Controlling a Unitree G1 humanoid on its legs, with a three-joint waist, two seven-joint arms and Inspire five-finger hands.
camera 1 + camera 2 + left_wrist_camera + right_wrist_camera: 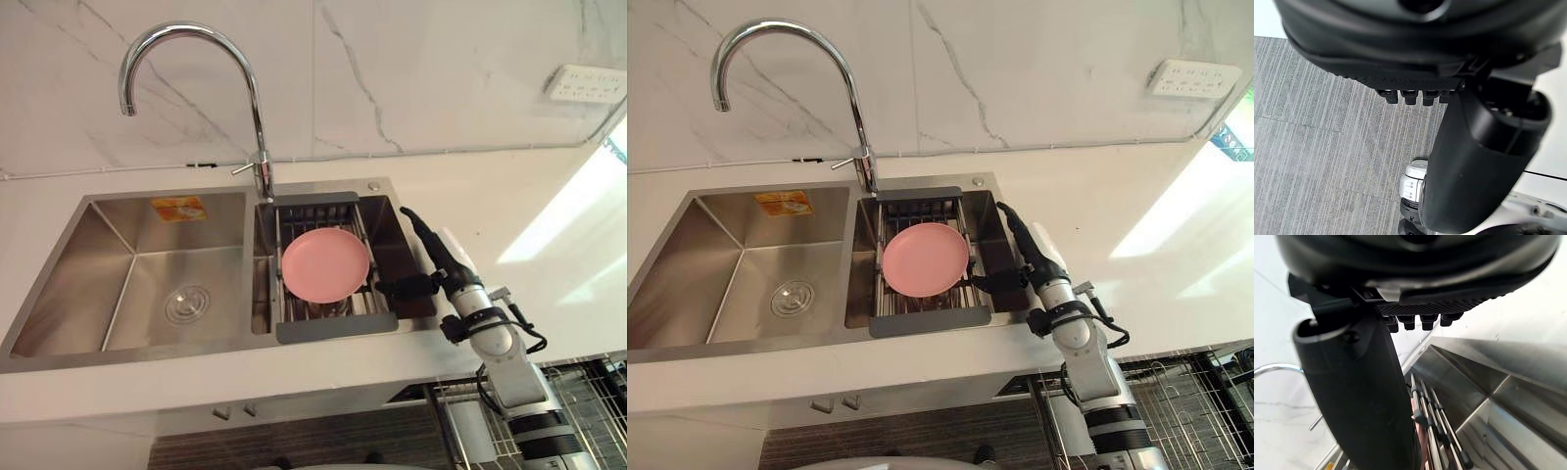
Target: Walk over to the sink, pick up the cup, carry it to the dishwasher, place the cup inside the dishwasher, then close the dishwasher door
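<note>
— One pink dish (325,264), round and shallow, reads as a plate; no cup made out. It lies on the rack (335,329) bridging the right basin of the sink (59,354), in front of the faucet (253,88).
— Hands?
— Right hand (439,260) over that basin's right edge, just beside the rack. Fingers (413,223) straight, thumb set apart, holding nothing, clear of the dish. Left hand (1415,54) hangs over the floor (1312,147), fingers relaxed, empty.
— Step?
— The walk looks done and the pick-up is in hand, with no grasp made. Nothing carried, nothing in the dishwasher.
— Next move calls for?
— My read: the hand goes leftward over the rack's grey frame and takes the dish by its rim. It seems to lie flat on the bars, so a rim pinch, likely slippery.
— Room?
— Open above the rack. The faucet neck stands at the rack's back edge, and the basin wall is close under the hand. Worktop (509,206) right of the sink is bare. Wire basket (588,401) sits below the worktop's front edge at the right, probably the dishwasher's, near for the carry.
</note>
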